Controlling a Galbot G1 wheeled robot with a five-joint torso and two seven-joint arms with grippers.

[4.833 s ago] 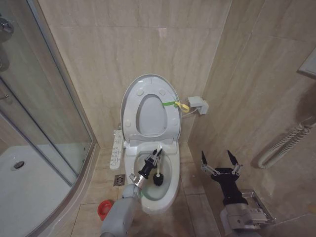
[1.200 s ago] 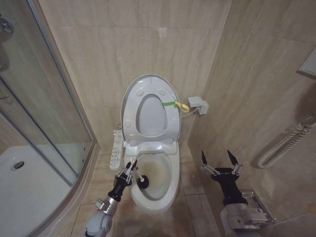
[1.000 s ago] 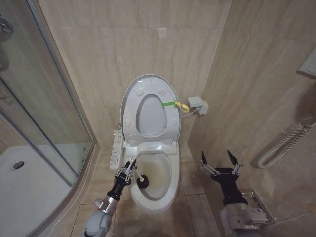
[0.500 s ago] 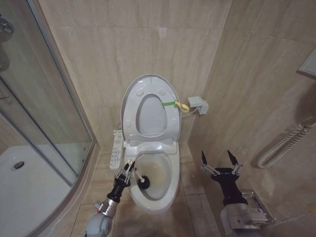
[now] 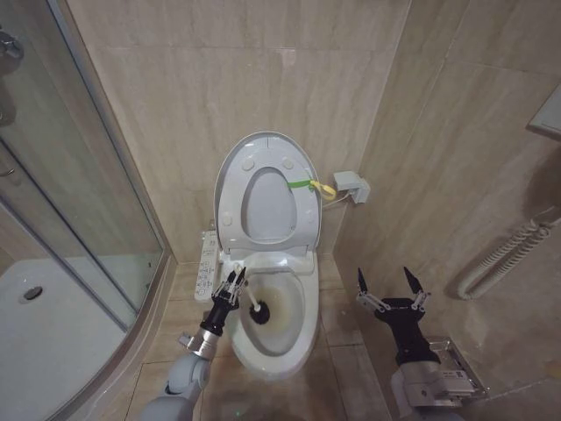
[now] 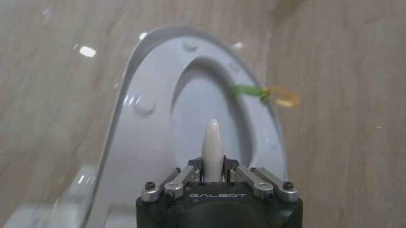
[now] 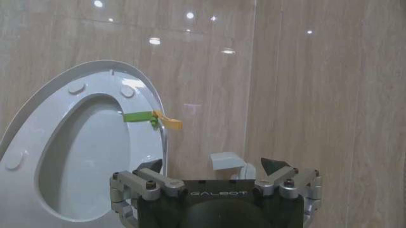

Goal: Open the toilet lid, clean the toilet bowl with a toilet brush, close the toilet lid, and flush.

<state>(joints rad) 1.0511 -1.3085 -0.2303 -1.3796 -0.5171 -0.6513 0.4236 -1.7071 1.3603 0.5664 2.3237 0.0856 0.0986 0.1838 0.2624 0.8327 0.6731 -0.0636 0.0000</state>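
The toilet lid [image 5: 267, 206] stands raised against the back wall with the ring seat up in front of it, a yellow-green loop [image 5: 317, 185] at its edge. Below lies the toilet bowl [image 5: 307, 326], stained yellowish-brown inside. My left gripper [image 5: 233, 279] hovers over the bowl's left rim, shut on the toilet brush's white handle; the dark bristle head [image 5: 260, 310] rests inside the bowl by its left wall. In the left wrist view the handle tip [image 6: 211, 140] pokes out between the shut fingers [image 6: 212, 172], facing the lid [image 6: 152, 133]. My right gripper [image 5: 386, 282] waits open, right of the toilet.
A glass shower enclosure [image 5: 88, 219] fills the left side. A bidet control panel [image 5: 207, 266] sticks out on the toilet's left. A small wall fitting [image 5: 351, 186] sits right of the lid, and a ribbed hose [image 5: 504, 254] runs along the right wall.
My left gripper has carried the brush from the bowl's middle to its left rim, then slightly toward the back of the bowl. The right arm has not moved.
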